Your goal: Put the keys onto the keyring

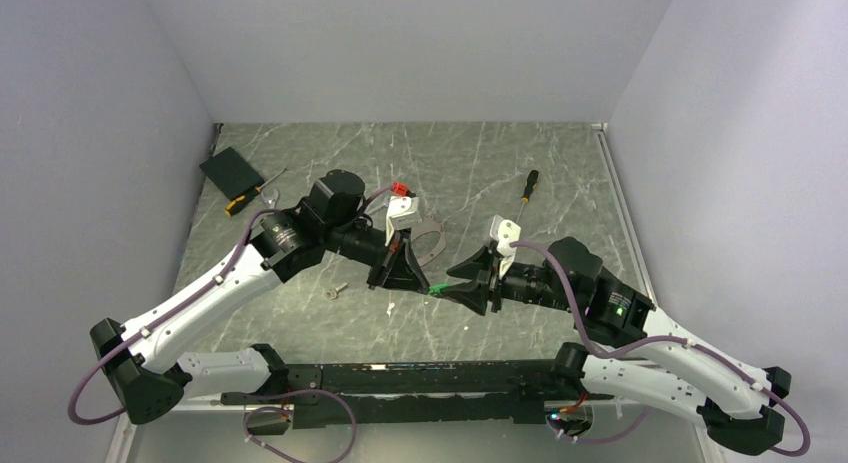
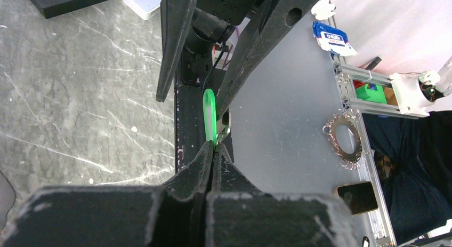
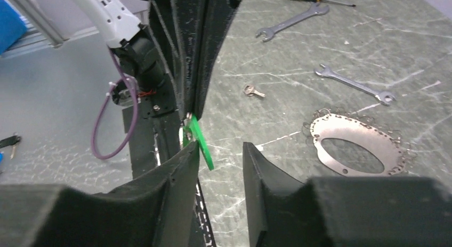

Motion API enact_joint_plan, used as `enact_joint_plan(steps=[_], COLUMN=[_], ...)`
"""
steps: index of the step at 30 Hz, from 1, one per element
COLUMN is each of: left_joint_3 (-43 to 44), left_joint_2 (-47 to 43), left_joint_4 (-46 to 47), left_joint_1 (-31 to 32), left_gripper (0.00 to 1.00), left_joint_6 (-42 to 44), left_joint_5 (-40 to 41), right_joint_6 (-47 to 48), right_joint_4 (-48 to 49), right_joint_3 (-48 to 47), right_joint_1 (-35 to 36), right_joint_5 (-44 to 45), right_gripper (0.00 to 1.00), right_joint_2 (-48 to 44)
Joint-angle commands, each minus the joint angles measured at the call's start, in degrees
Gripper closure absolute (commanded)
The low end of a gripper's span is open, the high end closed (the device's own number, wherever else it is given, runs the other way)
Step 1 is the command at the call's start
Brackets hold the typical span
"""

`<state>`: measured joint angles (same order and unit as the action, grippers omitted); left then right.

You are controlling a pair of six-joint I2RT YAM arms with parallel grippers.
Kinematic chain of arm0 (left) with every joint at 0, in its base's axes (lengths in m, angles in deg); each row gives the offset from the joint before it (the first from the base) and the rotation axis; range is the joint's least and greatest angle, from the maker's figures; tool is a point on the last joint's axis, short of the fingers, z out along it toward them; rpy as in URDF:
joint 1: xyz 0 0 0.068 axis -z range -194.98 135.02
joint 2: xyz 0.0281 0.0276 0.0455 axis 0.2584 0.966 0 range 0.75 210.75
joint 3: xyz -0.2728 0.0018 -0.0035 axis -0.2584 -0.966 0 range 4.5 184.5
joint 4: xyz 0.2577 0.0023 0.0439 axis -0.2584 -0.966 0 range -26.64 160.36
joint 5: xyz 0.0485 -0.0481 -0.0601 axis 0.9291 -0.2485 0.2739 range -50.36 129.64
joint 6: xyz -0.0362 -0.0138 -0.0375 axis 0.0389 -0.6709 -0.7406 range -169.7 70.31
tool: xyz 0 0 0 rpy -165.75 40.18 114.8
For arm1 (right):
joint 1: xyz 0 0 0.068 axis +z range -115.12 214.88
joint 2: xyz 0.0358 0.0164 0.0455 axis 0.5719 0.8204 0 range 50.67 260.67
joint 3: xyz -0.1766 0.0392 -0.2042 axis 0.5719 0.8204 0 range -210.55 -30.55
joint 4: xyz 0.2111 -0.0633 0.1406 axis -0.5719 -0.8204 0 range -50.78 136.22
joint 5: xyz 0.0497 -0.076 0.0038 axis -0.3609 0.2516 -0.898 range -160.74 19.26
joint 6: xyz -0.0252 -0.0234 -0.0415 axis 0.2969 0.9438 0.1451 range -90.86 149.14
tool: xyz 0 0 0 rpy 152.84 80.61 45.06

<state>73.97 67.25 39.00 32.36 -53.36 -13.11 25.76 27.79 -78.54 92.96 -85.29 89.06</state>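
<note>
green key [image 2: 209, 114] — head out along left gripper [image 2: 214, 151]

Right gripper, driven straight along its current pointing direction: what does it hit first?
Probably the green key, already just inside the right gripper's fingers; behind it, the left gripper pinching that key. Depth unclear.

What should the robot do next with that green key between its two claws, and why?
Probably close the right gripper on the green key. The left gripper, shut, pinches the key's other end, while the right fingers straddle the green head, only one against it. The keyring lies apart on the table.
</note>
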Motion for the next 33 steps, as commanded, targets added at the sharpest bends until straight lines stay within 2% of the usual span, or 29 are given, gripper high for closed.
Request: enact_joint_plan(steps=[1,8,11,12,14,15,16,20,22,24,28,30,33], left_joint_3=[1.92,1.52,1.42,1.35,1.17,0.78,0.4,-1.95,-3.43,-3.96,-4.69,-5.9,-7.89], left_joint_2=[-0.23,0.18,0.3,0.22,-0.39,-0.93,-1.65,-5.63,-7.24,-8.04,-8.53,-8.29,-7.76], left_joint_4=[0.9,2.22,2.3,2.31,1.93,1.9,1.89,3.99,5.12,5.04,3.12,4.7,8.63], left_joint_1=[0.04,0.04,-0.02,0.0,0.02,0.01,0.01,0.0,-0.02,-0.03,0.04,0.03,-0.03], left_gripper=[1.0,1.0,1.0,0.97,0.68,0.38,0.26,0.15,0.12,0.13,0.24,0.28,0.34], left_joint_6=[0.76,0.32,0.37,0.38,0.56,0.46,0.26,-2.6,-5.69,-7.26,-9.68,-10.31,-11.34], left_joint_5=[-2.79,-3.06,-2.87,-2.32,-0.5,0.82,2.22,10.02,15.42,19.6,30.32,29.91,25.02], right_joint_6=[-0.08,-0.41,-0.78,-1.04,-1.07,-0.84,-0.46,1.23,1.64,1.53,0.28,-0.03,-0.35], right_joint_4=[4.31,3.8,3.73,3.75,2.94,2.03,0.77,-6.8,-8.82,-10.04,-13.03,-13.93,-12.36], right_joint_3=[-0.41,-0.22,0.24,0.32,-0.07,-0.75,-1.26,-5.66,-6.86,-7.79,-10.69,-11.66,-10.84], right_joint_1=[0.1,0.1,0.1,0.1,0.1,0.1,0.08,0.1,0.1,0.1,0.1,0.1,0.1], right_joint_5=[-2.68,-9.18,-9.28,-8.3,-5.67,-4.47,-3.45,0.36,1.57,2.1,2.66,2.32,2.02], right_gripper=[0.67,1.0,1.0,1.0,1.0,1.0,1.0,1.0,1.0,1.0,1.0,1.0,1.0], right_joint_2=[-0.51,0.7,0.19,-0.21,-0.79,-0.81,-0.59,2.17,3.34,4.03,6.41,7.43,7.09])
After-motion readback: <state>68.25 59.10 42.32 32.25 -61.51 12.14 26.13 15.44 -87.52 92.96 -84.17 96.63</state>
